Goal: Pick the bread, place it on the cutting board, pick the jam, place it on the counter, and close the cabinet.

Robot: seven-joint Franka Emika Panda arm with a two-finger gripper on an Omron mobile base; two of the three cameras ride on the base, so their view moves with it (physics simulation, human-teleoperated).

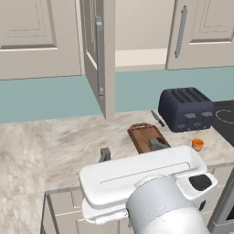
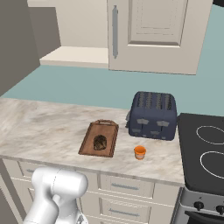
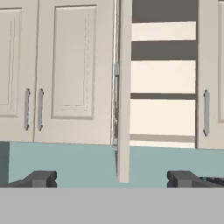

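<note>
Cabinet (image 1: 103,55) door stands open, swung out edge-on over the counter (image 1: 77,141), cream shelf exposed. Bread (image 2: 100,142) lies on the cutting board (image 2: 89,144), near the counter's front edge; jam (image 2: 140,152) stands on bare stone just beside the board, in front of the toaster (image 2: 153,114). Gripper (image 3: 112,179) is raised, facing the open door's edge, fingers spread wide, holding nothing.
</note>
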